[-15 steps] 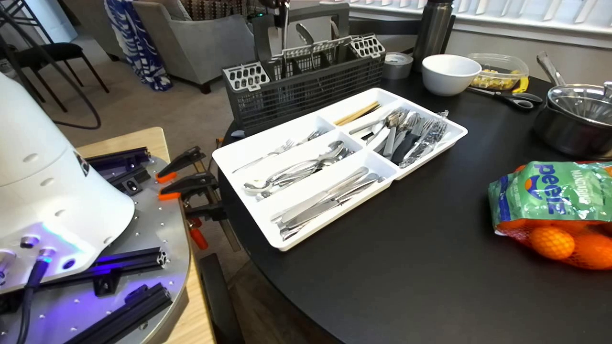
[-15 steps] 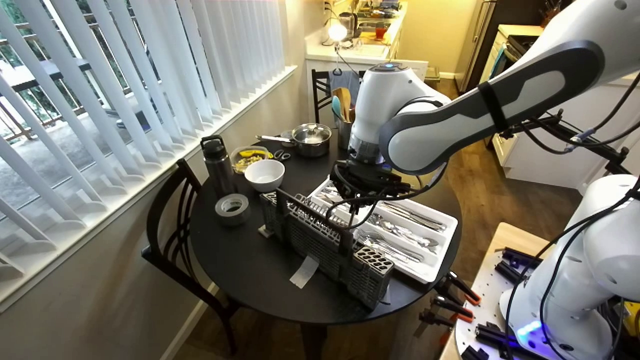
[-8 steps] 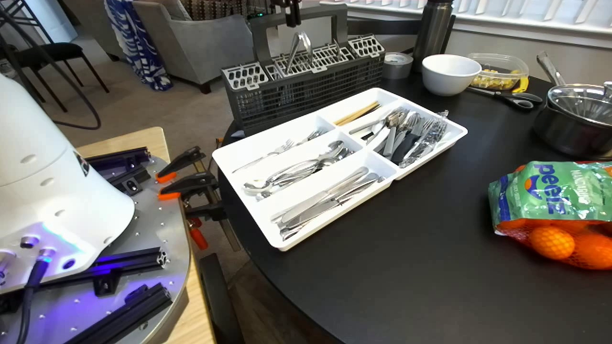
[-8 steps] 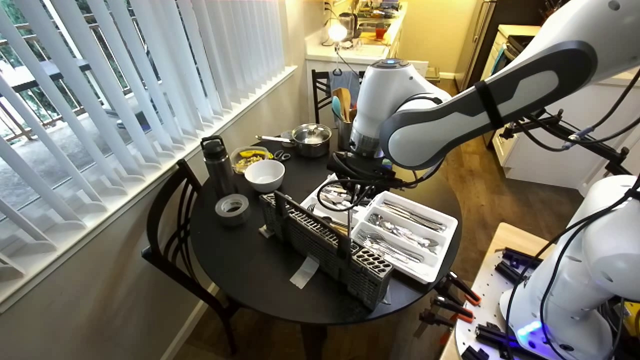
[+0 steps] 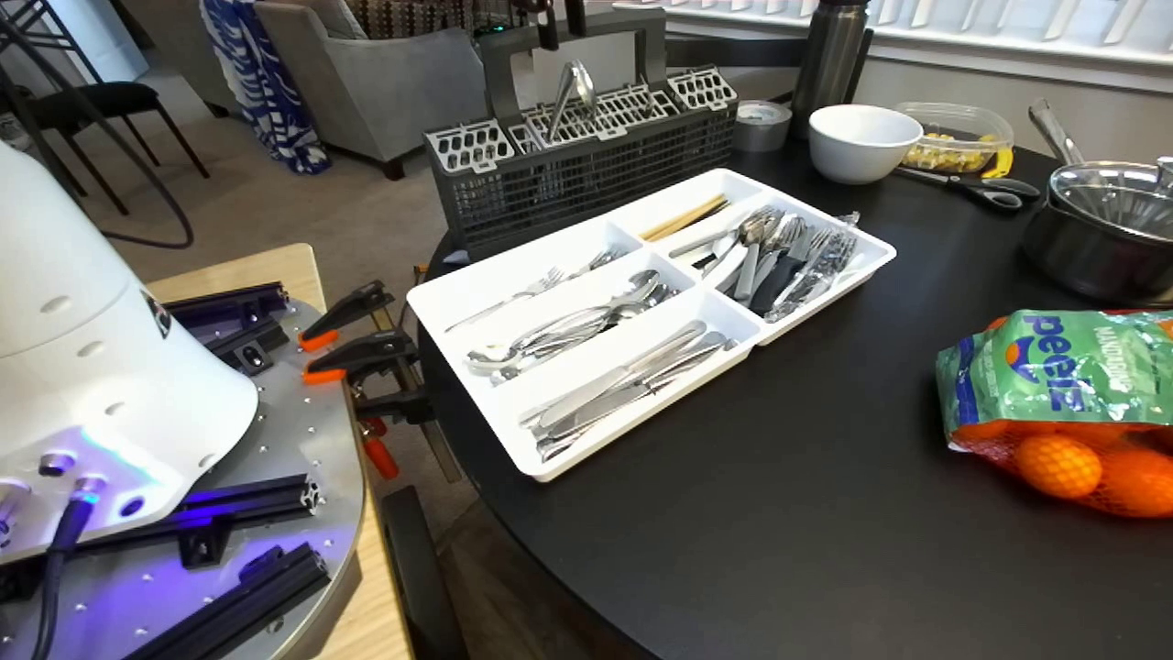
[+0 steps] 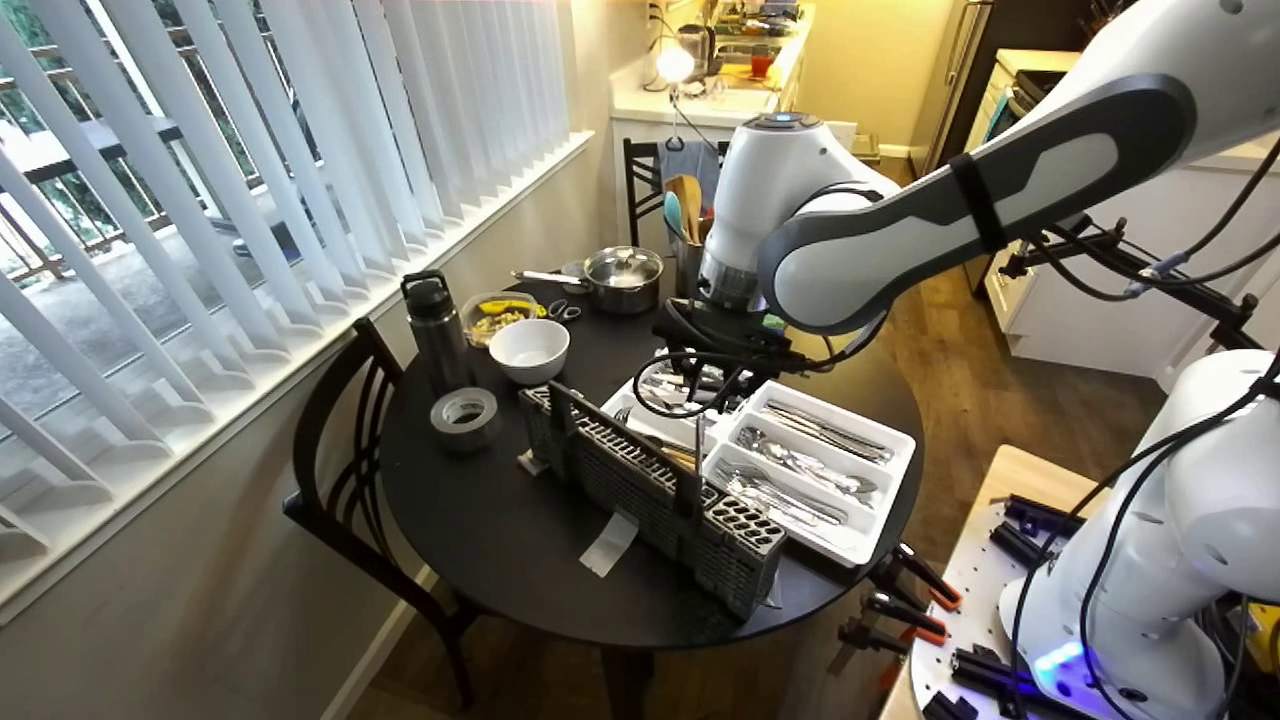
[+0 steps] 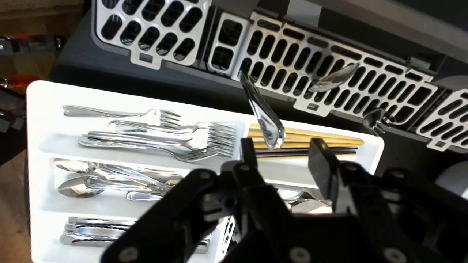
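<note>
My gripper [image 7: 283, 146] is open and empty in the wrist view. It also shows at the top of an exterior view [image 5: 562, 20], fingers apart. A shiny piece of cutlery [image 7: 264, 115] stands tilted in the grey slotted basket [image 7: 270, 54], its upper end close to the gap between my fingertips; it also shows in an exterior view [image 5: 570, 92]. A spoon [image 7: 334, 78] and a fork [image 7: 378, 119] also stick up from the basket. The white divided tray [image 7: 47, 109] beside it holds forks [image 7: 204, 137], spoons, knives and chopsticks [image 7: 303, 142].
The basket's tall handle [image 5: 655, 46] rises near my gripper. The round black table [image 5: 806, 532] also bears a white bowl [image 5: 861, 142], a tape roll [image 6: 465, 418], a bottle [image 6: 435, 325], a food container [image 5: 953, 137], scissors [image 5: 999, 192], a lidded pot [image 6: 622, 290] and bagged mandarins [image 5: 1063, 403].
My gripper has let go of a piece of cutlery, which now stands tilted in the basket. The fingers have opened wider, and the hand has shifted slightly.
</note>
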Action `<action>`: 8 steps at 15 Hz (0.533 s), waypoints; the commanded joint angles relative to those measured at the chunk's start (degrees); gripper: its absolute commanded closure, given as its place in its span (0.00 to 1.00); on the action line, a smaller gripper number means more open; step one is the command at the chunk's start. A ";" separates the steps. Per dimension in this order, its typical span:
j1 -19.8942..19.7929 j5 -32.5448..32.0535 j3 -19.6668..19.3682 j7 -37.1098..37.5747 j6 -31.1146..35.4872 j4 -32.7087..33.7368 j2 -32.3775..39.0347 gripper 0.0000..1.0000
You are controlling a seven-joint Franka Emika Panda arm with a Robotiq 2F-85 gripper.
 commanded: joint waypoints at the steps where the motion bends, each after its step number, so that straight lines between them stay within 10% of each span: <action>1: 0.96 6.55 -3.08 -8.81 -3.68 0.92 -1.44 0.26; 8: -1.68 13.47 -8.02 -21.23 -18.30 6.86 3.72 0.00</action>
